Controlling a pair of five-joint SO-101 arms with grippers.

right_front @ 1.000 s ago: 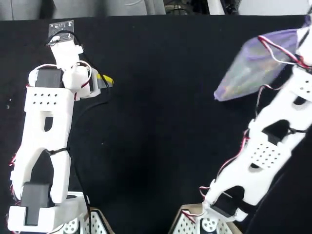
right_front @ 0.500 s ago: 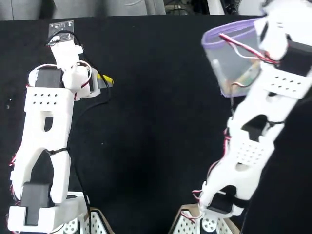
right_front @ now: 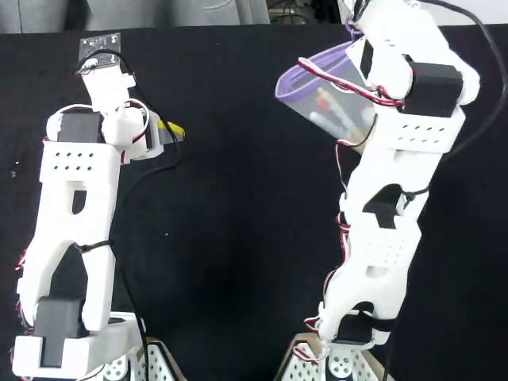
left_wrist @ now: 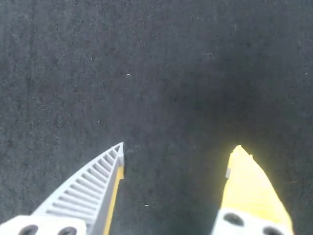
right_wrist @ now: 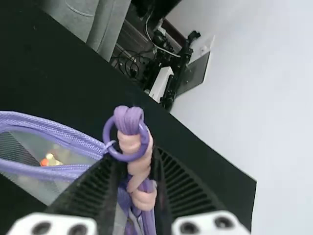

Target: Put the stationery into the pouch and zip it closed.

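**Brace the pouch before pulling the zip**

Over the black bench [right_front: 238,206], the purple pouch [right_front: 313,79] hung at upper right, stationery [right_front: 333,107] inside. The right gripper [right_wrist: 139,161] had its fingers pinching the cord pull [right_wrist: 128,128]. The left gripper [left_wrist: 178,147], at upper left, had its fingers spread and empty. Zipping likely needed it bracing the fabric.

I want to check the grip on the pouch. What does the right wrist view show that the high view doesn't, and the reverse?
Right wrist view: the right gripper shut on the zip pull, a purple ring and cord, of the pouch. High view: the left arm, well apart from the pouch. Both: the purple-edged pouch with stationery inside, and the black table.
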